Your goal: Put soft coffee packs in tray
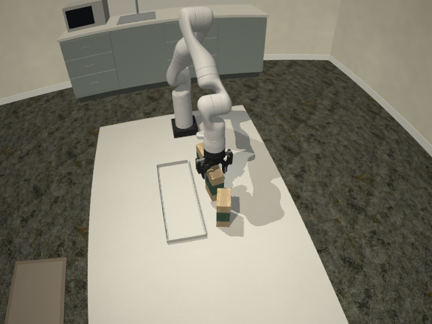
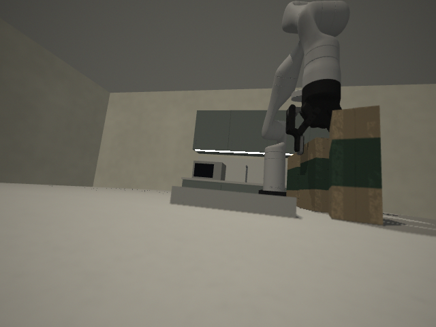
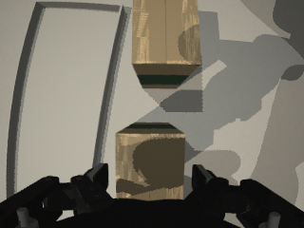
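Three tan coffee packs with a dark green band stand in a row on the white table, right of the tray (image 1: 180,201). The near pack (image 1: 223,206) stands free; it also shows large in the exterior view (image 2: 355,164). The middle pack (image 1: 214,181) stands under my gripper (image 1: 213,166), its top between the two open fingers in the wrist view (image 3: 151,166). The fingers are apart from its sides. The far pack (image 1: 200,150) is mostly hidden behind the arm. The tray is shallow, grey-rimmed and empty.
The arm's black base (image 1: 183,129) stands at the table's far edge. A grey counter with a microwave (image 1: 85,15) lines the back wall. A brown mat (image 1: 36,291) lies on the floor at the front left.
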You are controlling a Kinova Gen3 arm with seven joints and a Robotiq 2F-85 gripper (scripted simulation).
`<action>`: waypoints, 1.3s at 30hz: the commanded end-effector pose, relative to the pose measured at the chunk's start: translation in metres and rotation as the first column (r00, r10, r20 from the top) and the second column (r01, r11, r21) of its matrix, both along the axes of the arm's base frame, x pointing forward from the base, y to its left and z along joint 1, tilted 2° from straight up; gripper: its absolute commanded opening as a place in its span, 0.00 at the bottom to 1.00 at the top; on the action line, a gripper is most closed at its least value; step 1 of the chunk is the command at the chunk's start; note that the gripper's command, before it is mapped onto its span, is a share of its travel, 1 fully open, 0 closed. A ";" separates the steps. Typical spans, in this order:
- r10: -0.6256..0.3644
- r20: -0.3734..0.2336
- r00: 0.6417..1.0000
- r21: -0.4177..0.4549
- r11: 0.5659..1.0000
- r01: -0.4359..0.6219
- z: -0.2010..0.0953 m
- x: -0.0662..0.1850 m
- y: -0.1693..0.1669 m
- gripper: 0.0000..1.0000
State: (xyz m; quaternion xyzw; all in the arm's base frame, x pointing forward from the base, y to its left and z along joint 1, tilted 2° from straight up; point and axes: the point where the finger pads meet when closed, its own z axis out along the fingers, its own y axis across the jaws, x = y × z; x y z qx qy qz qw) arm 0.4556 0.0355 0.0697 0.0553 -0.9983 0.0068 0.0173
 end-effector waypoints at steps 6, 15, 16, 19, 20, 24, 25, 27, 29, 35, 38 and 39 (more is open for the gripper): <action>0.000 0.002 1.000 0.000 1.000 0.000 0.001 0.001 0.000 0.83; 0.000 0.002 1.000 0.000 1.000 0.000 0.001 0.001 0.000 0.25; 0.000 0.002 1.000 0.000 1.000 0.000 0.001 0.001 0.000 0.25; 0.000 0.002 1.000 0.000 1.000 0.000 0.001 0.001 0.000 0.25; 0.000 0.002 1.000 0.000 1.000 0.000 0.001 0.001 0.000 0.25; 0.000 0.002 1.000 0.000 1.000 0.000 0.001 0.001 0.000 0.25; 0.000 0.002 1.000 0.000 1.000 0.000 0.001 0.001 0.000 0.25; 0.000 0.002 1.000 0.000 1.000 0.000 0.001 0.001 0.000 0.25; 0.000 0.002 1.000 0.000 1.000 0.000 0.001 0.001 0.000 0.25; 0.000 0.002 1.000 0.000 1.000 0.000 0.001 0.001 0.000 0.25; 0.000 0.002 1.000 0.000 1.000 0.000 0.001 0.001 0.000 0.25; 0.000 0.002 1.000 0.000 1.000 0.000 0.001 0.001 0.000 0.25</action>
